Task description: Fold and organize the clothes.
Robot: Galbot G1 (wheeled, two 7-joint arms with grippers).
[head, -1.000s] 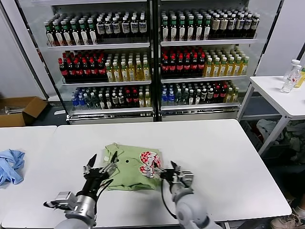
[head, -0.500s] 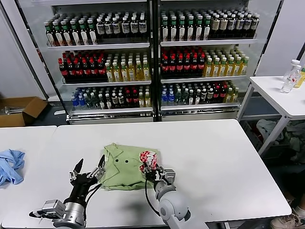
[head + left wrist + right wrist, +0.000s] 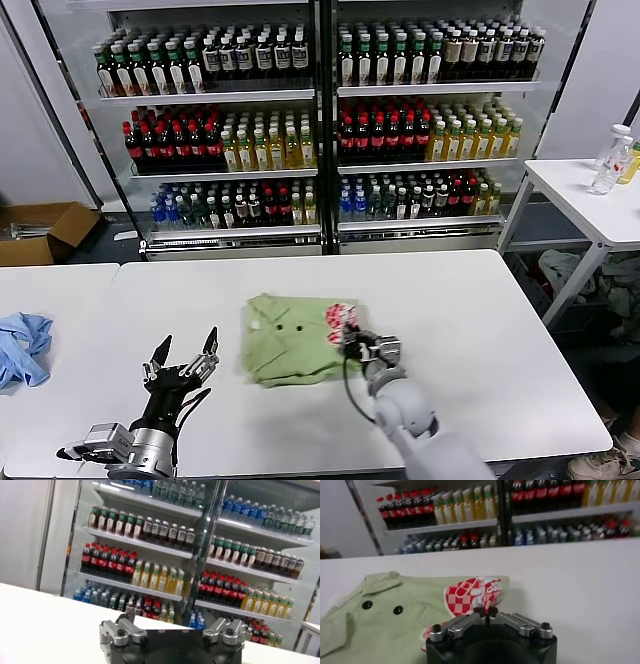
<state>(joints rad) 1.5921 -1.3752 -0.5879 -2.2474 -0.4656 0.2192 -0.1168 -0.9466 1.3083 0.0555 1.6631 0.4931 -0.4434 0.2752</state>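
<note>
The light green polo shirt lies folded on the white table, collar and two buttons up, with the red-and-white patch at its right edge. My right gripper is shut on that right edge at the patch. In the right wrist view its fingertips pinch the cloth beside the patch, and the shirt spreads beyond. My left gripper is open and empty above the table, left of the shirt and apart from it.
A light blue garment lies on the neighbouring table at the far left. Glass-door fridges full of bottles stand behind. A side table with bottles stands at the right, and a cardboard box sits on the floor at the left.
The shirt has slid to the right with my right gripper shut on its patch edge. My left gripper has drawn back left off the shirt and is open.
</note>
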